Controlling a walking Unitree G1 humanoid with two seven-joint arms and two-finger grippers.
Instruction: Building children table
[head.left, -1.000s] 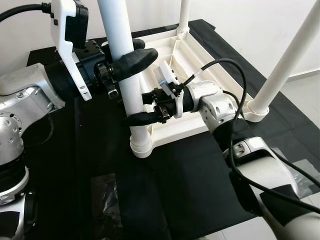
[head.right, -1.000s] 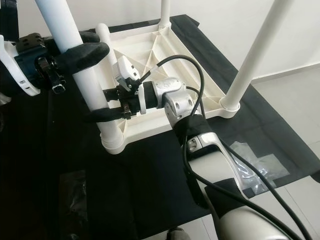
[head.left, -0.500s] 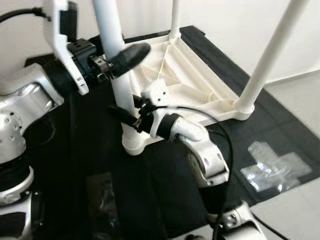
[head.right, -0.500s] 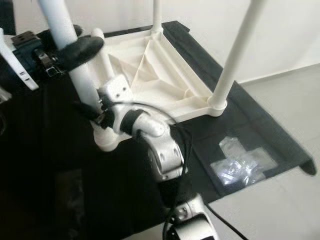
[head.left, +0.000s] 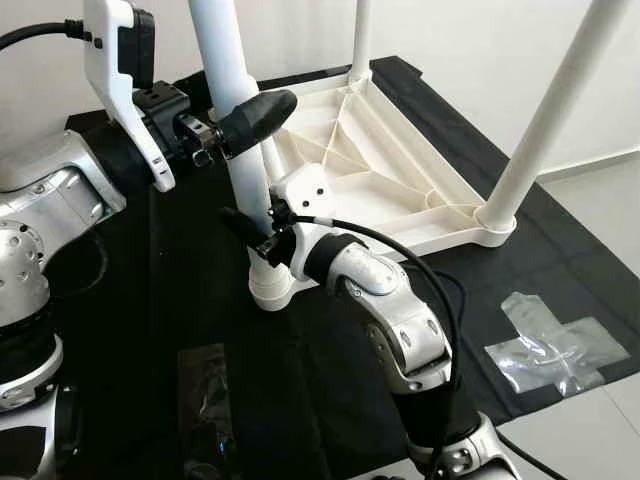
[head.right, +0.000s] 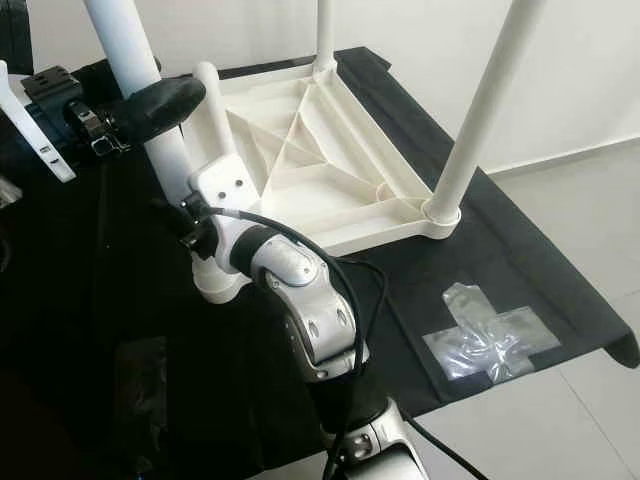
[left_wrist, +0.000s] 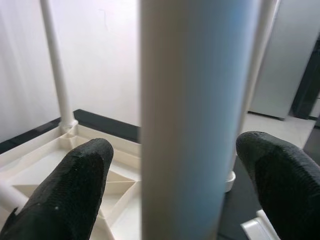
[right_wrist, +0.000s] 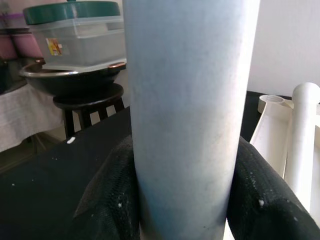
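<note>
A black cloth (head.left: 330, 400) covers a table, and on it the white plastic tabletop (head.left: 390, 175) lies upside down, ribbed underside up. 3 legs stand in its corner sockets: the far leg (head.left: 361, 35), the right-hand leg (head.left: 555, 110), and the near leg (head.left: 232, 90) that both arms are working on; a 4th leg (head.right: 215, 105) lies loose, leaning on the tabletop's rim just behind the near one. A crumpled clear plastic bag (head.left: 550, 345) sits on the cloth, well apart from the tabletop. The left gripper (head.left: 235, 125) is high on the near leg, its fingers (left_wrist: 82, 172) spread on either side of the tube with visible gaps, so it guides rather than clamps. The right gripper (head.left: 255, 235) is low on that leg, just above the socket collar (head.left: 270, 290), its fingers (right_wrist: 107, 200) pressed against the tube on both sides, pinching it. The step in hand looks like seating or twisting this leg fully home. To do it well, the lower grip should carry the force straight down along the leg's axis, while the upper fingers only keep the tube upright; any sideways push could tilt the leg in the socket or drag the light tabletop across the cloth.
</note>
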